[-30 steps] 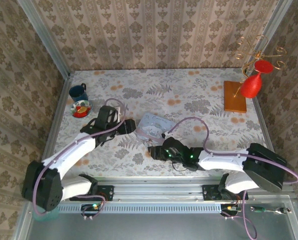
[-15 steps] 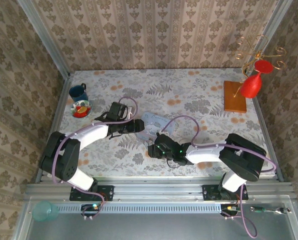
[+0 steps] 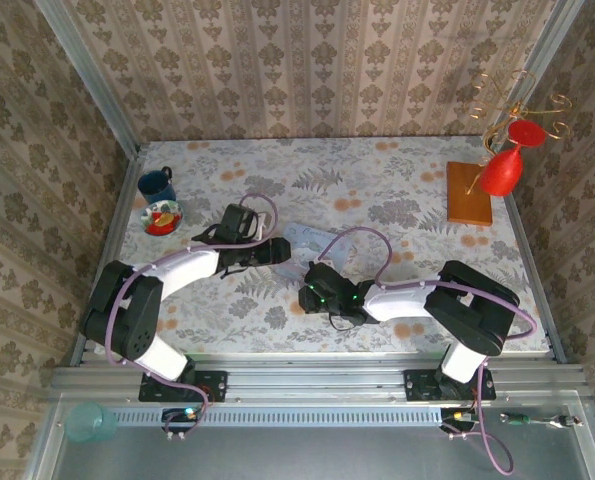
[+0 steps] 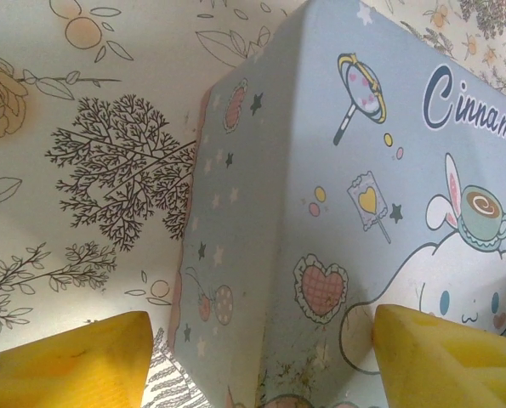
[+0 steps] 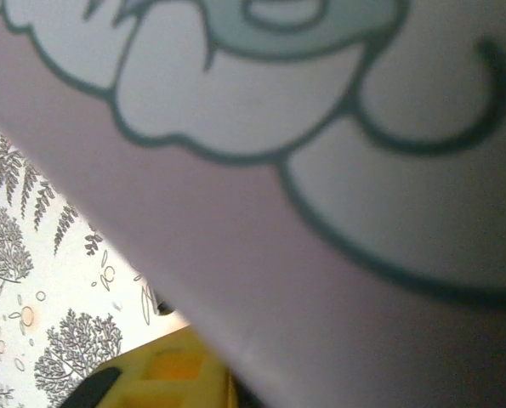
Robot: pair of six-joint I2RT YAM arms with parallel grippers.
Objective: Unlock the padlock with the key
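Plainly, the left gripper's (image 4: 257,365) two yellow fingertips (image 4: 65,361) stood wide apart, one low on each side of the wrist view. Between them lay the near corner of the tin box (image 4: 321,212), a pale blue tin with a cartoon dog, hearts and stars on it. The fingertips straddled that corner, and I could not tell whether either one touched the metal. The left one sat over the flowered tablecloth (image 4: 74,170).

On the right wrist camera a single yellow finger (image 5: 163,370) showed at the bottom edge, tucked just under the box's pink rim (image 5: 261,272), which loomed very close and blurred. Its partner was hidden, and those jaws were nearly closed, but I could not tell whether they held anything.

From above, the left gripper (image 3: 275,250) reached the box (image 3: 312,238) from the left, and the right gripper (image 3: 312,280) met it from the near side, both hard against it at mid-table. The padlock and the key were too small or too hidden to pick out, so I could not tell where they lay.

Farther out, a blue mug (image 3: 157,183) and a glass bowl (image 3: 162,216) sat near the far left corner. A wooden stand (image 3: 470,194) with gold wire and a red glass (image 3: 501,172) stood at the far right. A teal cup (image 3: 89,422) rested off the table, by the left arm's base.
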